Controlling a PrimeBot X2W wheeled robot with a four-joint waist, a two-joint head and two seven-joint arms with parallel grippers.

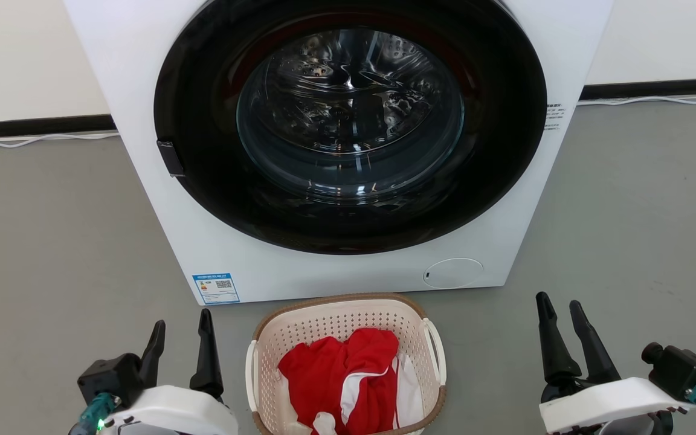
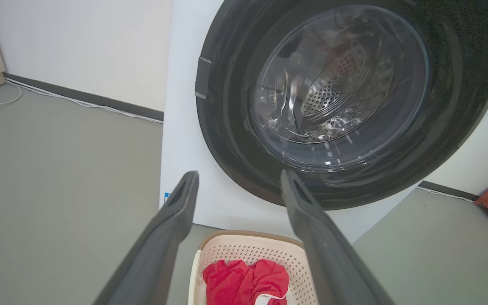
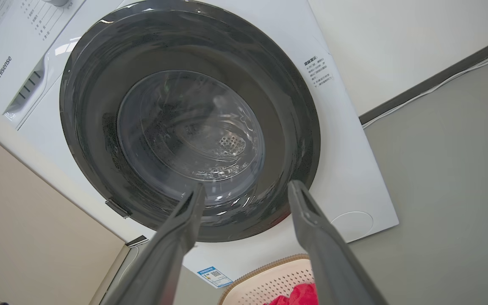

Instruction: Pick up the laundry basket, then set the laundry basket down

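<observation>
— While the laundry basket (image 1: 324, 329) is seen resting on the floor (image 1: 52, 241), just in front of the washing machine (image 1: 336, 272) and holding a red garment (image 1: 342, 374), where are the pincers placed?
— The left pincer (image 1: 182, 323) and the right pincer (image 1: 559, 303) are shown well apart from it, one on each side, both spread open and holding nothing.
— How is the lift best done?
— The white side handles (image 1: 252, 368) are probably best approached from outside at equal height and gripped together, so that the basket is kept level and nothing is spilled.
</observation>
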